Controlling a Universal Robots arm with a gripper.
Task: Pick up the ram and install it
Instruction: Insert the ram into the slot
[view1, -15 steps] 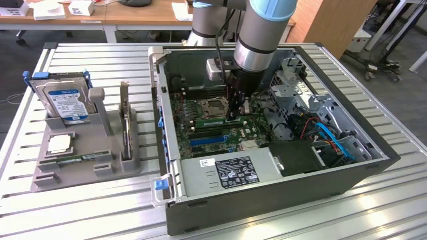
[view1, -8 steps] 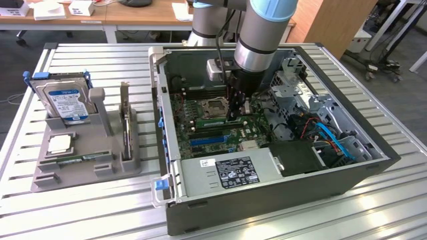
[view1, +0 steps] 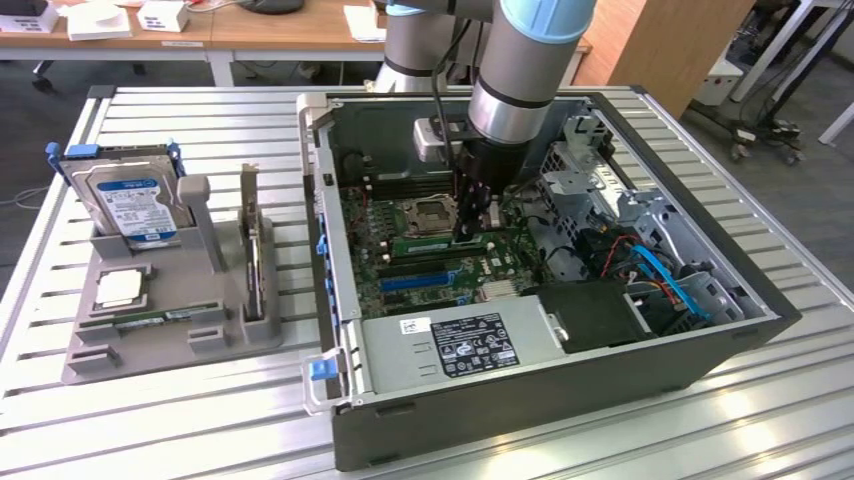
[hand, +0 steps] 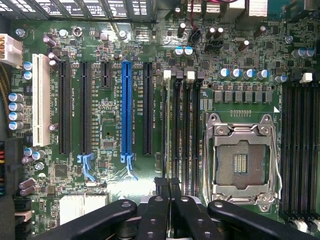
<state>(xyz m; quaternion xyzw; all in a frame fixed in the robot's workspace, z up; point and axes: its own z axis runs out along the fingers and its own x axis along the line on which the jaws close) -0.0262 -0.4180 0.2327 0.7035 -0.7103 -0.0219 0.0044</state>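
**Tool shut at the ram's end, over the memory slots**

Down inside the open computer case (view1: 534, 380) with the tool (view1: 467, 232), straight from above, probably to keep any push in line with the slots. Pressed together at the fingers (hand: 161, 190), with nothing wide between them. Cannot tell whether pinching the ram (view1: 424, 244) by its thin edge or bearing down on it.

Found on edge over the motherboard (hand: 110, 130), at 9 o'clock of the tool in the exterior view and touching it, with the CPU socket (view1: 430, 212) just at 12 o'clock. Lined up lengthwise with the memory slots (hand: 187, 130), as needed for seating there. Fully seated or not, hard to say.

Out on the table (view1: 174, 420), at 9 o'clock of the case: a grey holder (view1: 94, 355) with a hard drive (view1: 127, 205) upright and another green stick (view1: 167, 318) flat in its trough, likely parked so for easy reach from above.
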